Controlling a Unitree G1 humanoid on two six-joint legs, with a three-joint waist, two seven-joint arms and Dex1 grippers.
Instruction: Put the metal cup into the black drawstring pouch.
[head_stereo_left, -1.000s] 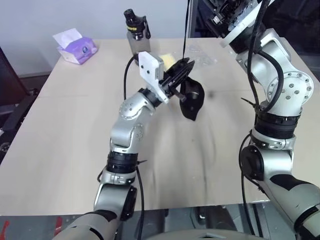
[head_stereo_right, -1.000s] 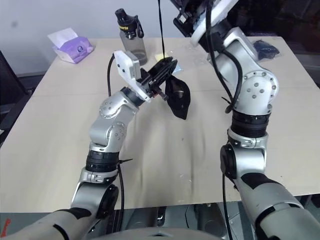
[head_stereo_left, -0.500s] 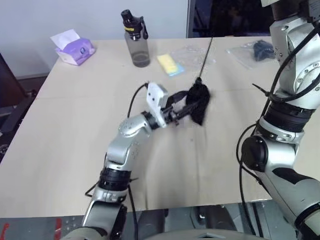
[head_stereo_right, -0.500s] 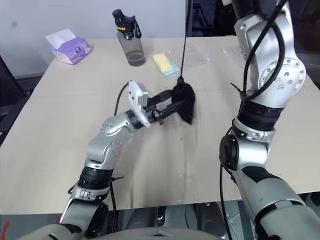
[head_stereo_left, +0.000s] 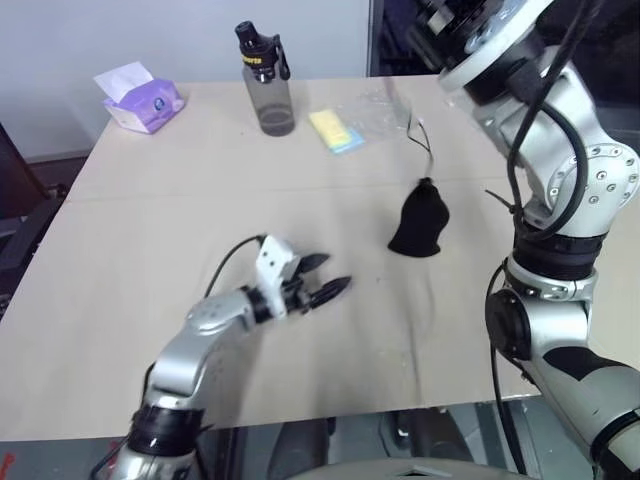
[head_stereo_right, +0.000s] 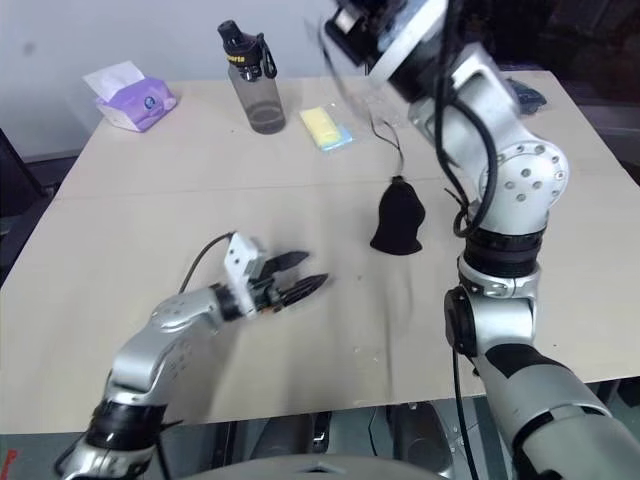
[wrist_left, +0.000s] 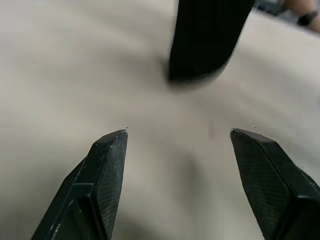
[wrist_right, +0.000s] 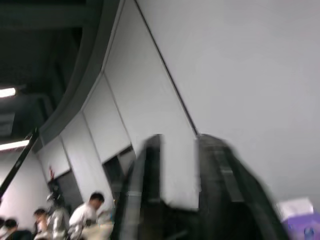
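one black drawstring pouch (head_stereo_left: 419, 222) stands bulging, cords trailing; left fingers (head_stereo_left: 328, 287) spread, right fingers (wrist_right: 220, 175) parted.

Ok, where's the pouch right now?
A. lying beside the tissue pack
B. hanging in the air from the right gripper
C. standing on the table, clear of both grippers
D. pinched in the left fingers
C: the pouch sits on the table, apart from the open left gripper, with its cord trailing loose behind it and the right arm raised above it.

metal cup unseen, right pincer (wrist_right: 177, 190) blurred, pouch (wrist_left: 207, 37) top cropped
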